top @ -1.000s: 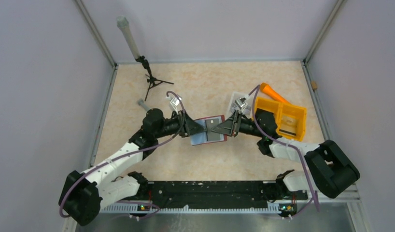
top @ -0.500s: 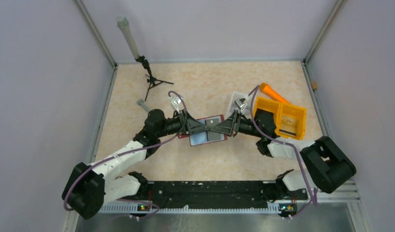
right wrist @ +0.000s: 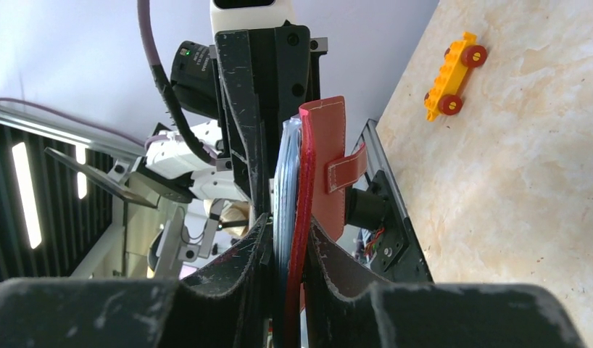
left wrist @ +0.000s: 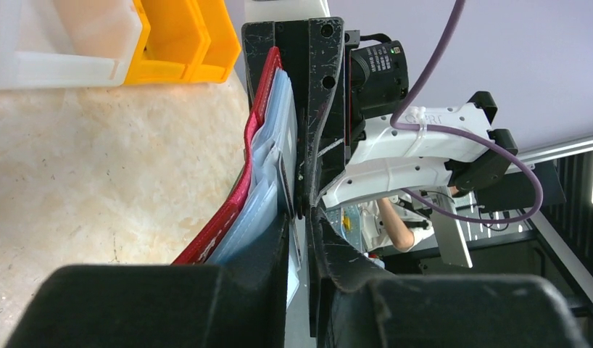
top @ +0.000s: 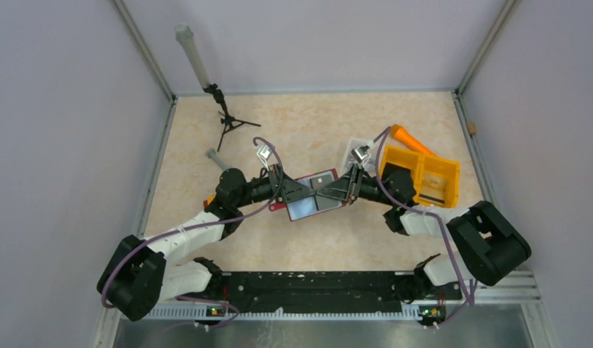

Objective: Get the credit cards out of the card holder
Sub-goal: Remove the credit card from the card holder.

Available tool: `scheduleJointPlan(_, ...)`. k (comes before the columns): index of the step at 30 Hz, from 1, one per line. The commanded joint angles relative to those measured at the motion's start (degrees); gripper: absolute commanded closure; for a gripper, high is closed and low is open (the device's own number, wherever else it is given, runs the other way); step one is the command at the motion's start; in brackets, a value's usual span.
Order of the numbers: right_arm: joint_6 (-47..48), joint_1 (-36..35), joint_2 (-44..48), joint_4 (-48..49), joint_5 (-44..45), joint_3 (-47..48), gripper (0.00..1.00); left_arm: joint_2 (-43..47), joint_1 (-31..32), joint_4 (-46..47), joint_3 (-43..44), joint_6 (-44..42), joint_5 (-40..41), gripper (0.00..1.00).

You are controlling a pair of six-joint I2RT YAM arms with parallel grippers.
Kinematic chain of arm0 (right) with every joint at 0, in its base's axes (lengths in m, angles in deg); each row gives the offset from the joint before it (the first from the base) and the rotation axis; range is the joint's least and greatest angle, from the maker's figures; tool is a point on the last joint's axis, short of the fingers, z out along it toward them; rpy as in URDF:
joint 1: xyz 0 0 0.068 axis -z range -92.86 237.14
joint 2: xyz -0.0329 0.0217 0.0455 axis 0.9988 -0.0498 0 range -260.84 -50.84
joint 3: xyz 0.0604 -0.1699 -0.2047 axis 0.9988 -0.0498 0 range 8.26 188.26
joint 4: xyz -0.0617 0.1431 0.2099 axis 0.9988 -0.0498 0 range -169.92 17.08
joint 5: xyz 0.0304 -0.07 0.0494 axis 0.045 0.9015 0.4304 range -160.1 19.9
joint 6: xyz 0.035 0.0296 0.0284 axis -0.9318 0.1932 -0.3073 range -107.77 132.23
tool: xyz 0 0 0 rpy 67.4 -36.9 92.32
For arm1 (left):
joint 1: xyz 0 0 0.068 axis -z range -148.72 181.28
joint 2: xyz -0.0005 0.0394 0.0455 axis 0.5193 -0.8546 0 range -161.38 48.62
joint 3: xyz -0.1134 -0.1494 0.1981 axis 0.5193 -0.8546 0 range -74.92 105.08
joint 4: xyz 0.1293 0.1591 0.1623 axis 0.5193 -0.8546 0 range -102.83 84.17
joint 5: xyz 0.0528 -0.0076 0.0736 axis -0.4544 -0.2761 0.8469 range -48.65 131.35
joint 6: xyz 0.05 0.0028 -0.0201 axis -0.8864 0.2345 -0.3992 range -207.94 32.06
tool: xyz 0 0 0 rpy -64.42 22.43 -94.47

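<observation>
Two-arm grasp at mid-table. The card holder (top: pixel 304 209) is hanging between the two grippers, raised off the table (top: pixel 308 123) and lying slantwise, its left end nearer the arm bases; it is showing a dark red outer cover and pale grey-blue inner faces. In the left wrist view the card holder (left wrist: pixel 235 196) is appearing edge-on, its red cover bowing and its pale clear leaves fanning beside it. In the right wrist view the card holder (right wrist: pixel 324 167) is presenting its stitched red back with a small strap tab (right wrist: pixel 348 168) standing out.

The right gripper (top: pixel 321 191) is clamping the red cover and pale leaves together, one finger on each side (right wrist: pixel 288 225). The left gripper (top: pixel 308 191) is pinching narrowly on a thin pale sheet on the holder's inner side (left wrist: pixel 299 217); whether that sheet is a card or a sleeve cannot be told.

Surroundings: the white tray (top: pixel 354 150) is sitting just behind the right gripper; the orange tray (top: pixel 399 156) is lying just beside the right wrist; a small tripod (top: pixel 227 119) is standing well apart at the far left; a yellow toy car (right wrist: pixel 449 76) is resting on the table; bare tabletop is lying both beyond the holder and between it and the arm bases.
</observation>
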Motion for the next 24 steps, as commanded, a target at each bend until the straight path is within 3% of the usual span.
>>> scheduleJointPlan(1, -0.51, -1.04, -0.21, 5.08, -0.99, 1.18, 0.82, 0.29, 0.89, 3.96, 0.61, -0.7, 0.77, 0.85)
scheduleJointPlan(7, 0.0, -1.17, 0.23, 4.17, -0.99, 1.1, 0.82, -1.14, 0.94, 1.07, 1.77, -2.49, 1.93, 0.86)
scheduleJointPlan(11, 0.21, -1.26, 0.53, 3.94, -0.99, 0.84, 0.82, -0.78, 0.96, -1.18, 2.04, -3.95, 2.94, 1.0)
scheduleJointPlan(24, 2.06, 0.96, 3.43, 0.75, -1.76, -0.47, 0.82, 5.62, -1.94, -14.31, 1.76, -10.55, 2.85, 1.0)
